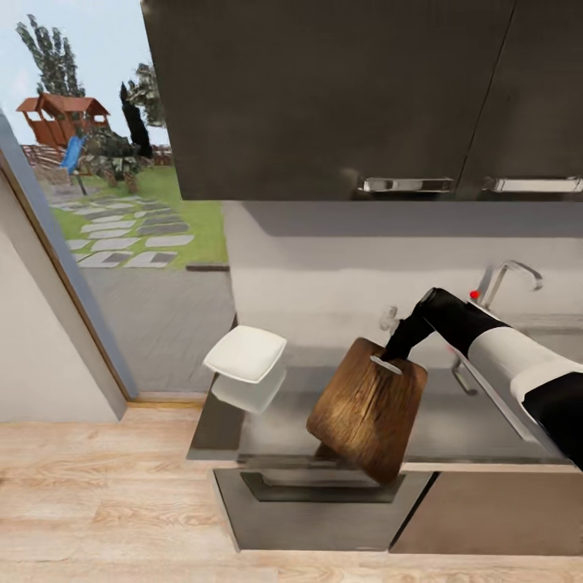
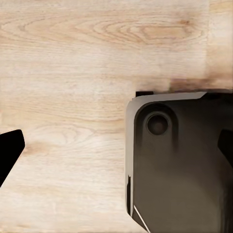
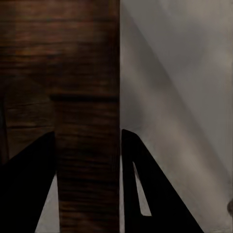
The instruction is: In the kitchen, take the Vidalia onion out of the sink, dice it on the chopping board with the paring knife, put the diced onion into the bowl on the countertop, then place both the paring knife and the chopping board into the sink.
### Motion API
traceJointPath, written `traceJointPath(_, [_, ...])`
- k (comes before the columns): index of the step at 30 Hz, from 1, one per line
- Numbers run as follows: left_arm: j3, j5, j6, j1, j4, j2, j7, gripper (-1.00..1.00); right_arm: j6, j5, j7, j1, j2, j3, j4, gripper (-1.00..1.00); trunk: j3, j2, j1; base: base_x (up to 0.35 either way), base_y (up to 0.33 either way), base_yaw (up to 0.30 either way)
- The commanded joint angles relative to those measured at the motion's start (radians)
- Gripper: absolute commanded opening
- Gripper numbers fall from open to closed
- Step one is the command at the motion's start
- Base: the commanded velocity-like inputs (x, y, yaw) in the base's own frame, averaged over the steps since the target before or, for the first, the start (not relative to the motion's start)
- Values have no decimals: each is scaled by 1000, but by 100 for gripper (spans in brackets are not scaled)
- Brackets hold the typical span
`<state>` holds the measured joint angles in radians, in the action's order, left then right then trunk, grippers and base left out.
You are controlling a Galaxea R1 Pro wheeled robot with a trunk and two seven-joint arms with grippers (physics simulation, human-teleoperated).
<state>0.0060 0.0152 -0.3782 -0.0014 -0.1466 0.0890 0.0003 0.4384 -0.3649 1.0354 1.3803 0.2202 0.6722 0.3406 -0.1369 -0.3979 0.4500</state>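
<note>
Stiff, flat, fairly heavy chopping board (image 1: 368,409), tilted up off the surface (image 1: 453,429), lower corner hanging past the front edge toward the floor (image 1: 105,486). Pinched at the slot-handle end by the right end effector (image 1: 395,350), fingers (image 3: 145,194) clamped either side of the thin edge; likely to swing or slip under so narrow a grip, better held deeper. Right arm stretched out from over the sink (image 1: 551,332) side, wrist bent down. Bowl (image 1: 244,353) just beside the board, away from the faucet (image 1: 506,279). Left end effector (image 2: 116,145) spread open above the floor.

Brown chopping board (image 1: 368,409), tilted, raised.
</note>
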Motion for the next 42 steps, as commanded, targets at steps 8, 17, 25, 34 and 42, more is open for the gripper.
traceJointPath(8, [0,2,-2,0,-1,0,0,100,113,-3,-115,0,1,-118,8,-100,0,-2,0,-306,0,0])
traceJointPath(17, [0,1,-2,0,2,0,0,100,234,-3,-475,0,-1,-444,18,-100,0,-2,0,-155,0,0])
traceJointPath(25, [-1,0,-2,0,2,-1,0,100,348,-3,-733,0,-6,-590,18,-100,0,-2,0,-94,0,0])
traceJointPath(34, [-4,-1,-2,0,2,-4,-1,100,415,-1,-797,0,-7,-699,17,-100,0,-2,0,-29,0,0])
traceJointPath(42, [-7,-3,-2,0,2,-16,-3,100,472,0,-796,0,-2,-871,18,-100,0,-2,0,0,0,0])
